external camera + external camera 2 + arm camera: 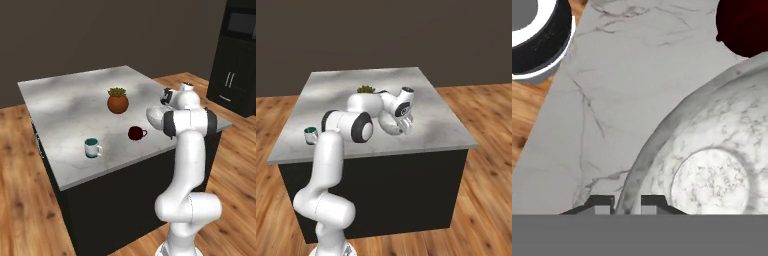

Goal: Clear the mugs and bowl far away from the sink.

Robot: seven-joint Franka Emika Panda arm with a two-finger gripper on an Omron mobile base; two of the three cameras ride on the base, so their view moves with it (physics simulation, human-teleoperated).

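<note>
Two narrow finger tips of my gripper (627, 204) pinch the rounded white-grey marbled bowl (712, 165) rim, bowl spreading to the frame's lower right.

A terracotta plant pot (118, 103) (green leaves on top) stands on the marble island counter (65, 107).

The marble island counter (65, 100) carries a teal mug (92, 148), dark red mug (135, 133) and plant pot (118, 102).

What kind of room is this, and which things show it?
Probably a kitchen: a marble-topped island counter holding a dark red mug, a teal mug and a marbled bowl, with dark cabinets beyond on a wooden floor.
</note>
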